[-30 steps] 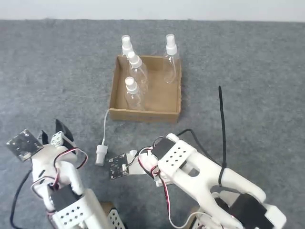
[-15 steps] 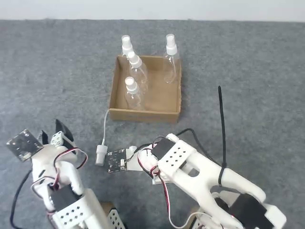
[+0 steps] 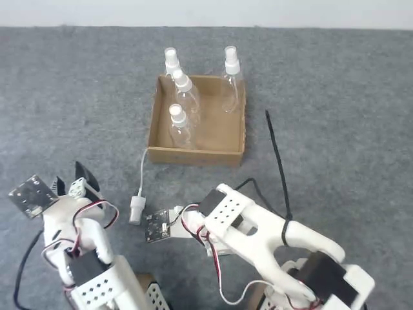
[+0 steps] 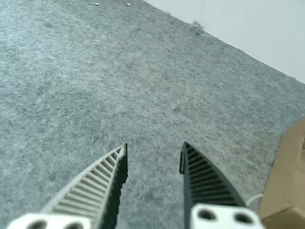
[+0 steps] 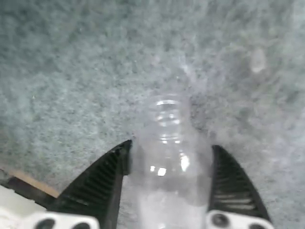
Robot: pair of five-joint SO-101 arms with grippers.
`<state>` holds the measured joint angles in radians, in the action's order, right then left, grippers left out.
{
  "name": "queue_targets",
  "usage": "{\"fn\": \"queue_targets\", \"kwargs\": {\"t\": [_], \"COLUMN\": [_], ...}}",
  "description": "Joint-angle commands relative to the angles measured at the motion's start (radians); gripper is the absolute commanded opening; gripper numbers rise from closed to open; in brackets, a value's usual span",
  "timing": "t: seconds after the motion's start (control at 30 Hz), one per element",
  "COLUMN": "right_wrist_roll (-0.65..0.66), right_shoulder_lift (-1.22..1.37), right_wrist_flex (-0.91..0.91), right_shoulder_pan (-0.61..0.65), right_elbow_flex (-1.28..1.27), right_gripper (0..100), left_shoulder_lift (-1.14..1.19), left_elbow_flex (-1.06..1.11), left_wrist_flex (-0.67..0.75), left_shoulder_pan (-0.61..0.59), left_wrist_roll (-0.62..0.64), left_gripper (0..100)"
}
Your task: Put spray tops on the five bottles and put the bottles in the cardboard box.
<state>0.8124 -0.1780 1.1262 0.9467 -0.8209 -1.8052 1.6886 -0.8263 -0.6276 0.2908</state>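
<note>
the grey carpet point(image 3: 335, 97) is a short, matted felt with a fuzzy nap. in my right wrist view the right gripper point(image 5: 170, 147) has its black, ribbed, wedge-shaped jaws closing on the clear bottle point(image 5: 167, 167) — smooth see-through plastic, round in the body, with a sloping shoulder and a ringed open neck that has no top on it. the bottle sits squarely between the jaws, one jaw on each side of its body, and the neck points out past the fingertips over the carpet.

from the high view, the right arm's white plastic links lie across the near middle of the table, and its wrist end is just to the right of the loose spray top point(image 3: 135, 209). that top is a stubby white plastic piece lying on the carpet, near and left of the cardboard box point(image 3: 197, 157). its thin white tube point(image 3: 142, 169) curves away toward the box's near-left corner and ends just beside it.

the box is a shallow, open tray of plain brown card. four capped bottles point(image 3: 184, 97) stand upright in it, clear with white tops, though i cannot see the base of the far-left one.

the left gripper point(image 4: 153, 149) is at the near left with its ridged jaws parted — one pale, one black — and carpet shows between them.
</note>
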Motion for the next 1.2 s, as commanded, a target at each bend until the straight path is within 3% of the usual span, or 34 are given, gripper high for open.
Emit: {"fn": "queue_targets", "kwargs": {"t": [0.0, 0.43, 0.8, 0.9, 1.03, 1.17], "right_wrist_roll": [-0.011, -0.015, -0.232, -0.276, -0.296, -0.296], "right_shoulder_lift": [-0.013, -0.229, -0.478, -0.565, -0.676, -0.740], "right_wrist_flex": [0.035, 0.162, 0.159, 0.159, 0.159, 0.162], "right_shoulder_pan": [-0.010, -0.031, -0.033, -0.076, -0.179, -0.211], "right_elbow_flex": [0.083, 0.100, 0.101, 0.104, 0.106, 0.106], "right_gripper": [8.9, 6.2, 5.6, 0.1, 1.7, 1.7], "left_shoulder_lift": [-0.014, -0.014, -0.014, -0.014, -0.015, -0.015], "left_elbow_flex": [-0.004, -0.004, -0.004, -0.004, -0.010, -0.050], "left_wrist_flex": [0.031, 0.031, 0.012, -0.029, -0.080, -0.157], "left_shoulder_pan": [0.003, 0.003, -0.002, -0.002, -0.005, -0.005], "left_wrist_roll": [0.006, 0.006, 0.003, -0.083, -0.226, -0.288], "left_gripper": [17, 17, 17, 17, 17, 17]}}
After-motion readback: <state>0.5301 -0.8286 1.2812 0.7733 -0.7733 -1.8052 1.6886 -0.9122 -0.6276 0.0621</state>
